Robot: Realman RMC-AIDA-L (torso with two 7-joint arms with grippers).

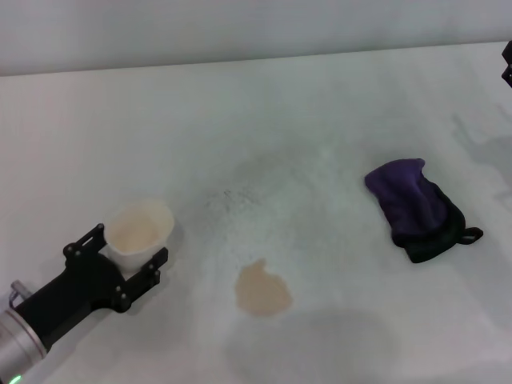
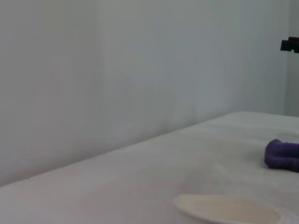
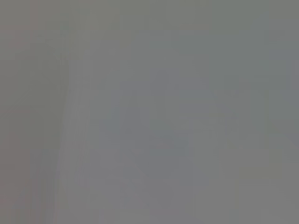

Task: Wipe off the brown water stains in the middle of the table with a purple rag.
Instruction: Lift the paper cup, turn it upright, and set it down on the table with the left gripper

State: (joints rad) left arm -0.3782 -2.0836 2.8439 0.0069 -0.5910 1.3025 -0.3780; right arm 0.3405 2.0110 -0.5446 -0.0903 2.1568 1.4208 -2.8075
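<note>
The brown water stain (image 1: 262, 290) is a small tan blotch on the white table (image 1: 304, 128), near the front middle. The purple rag (image 1: 414, 206), bunched, with a black edge and loop, lies to the right of it; it also shows in the left wrist view (image 2: 282, 155). My left gripper (image 1: 132, 244) is at the front left, its two black fingers close on either side of a white cup (image 1: 141, 228) with tan inside, which stands upright on the table. Only a black bit of my right gripper (image 1: 507, 64) shows at the far right edge, well away from the rag.
The cup's rim shows low in the left wrist view (image 2: 229, 209). A pale wall (image 1: 240, 24) runs behind the table's far edge. Faint grey smudges mark the tabletop at the middle and far right. The right wrist view shows only flat grey.
</note>
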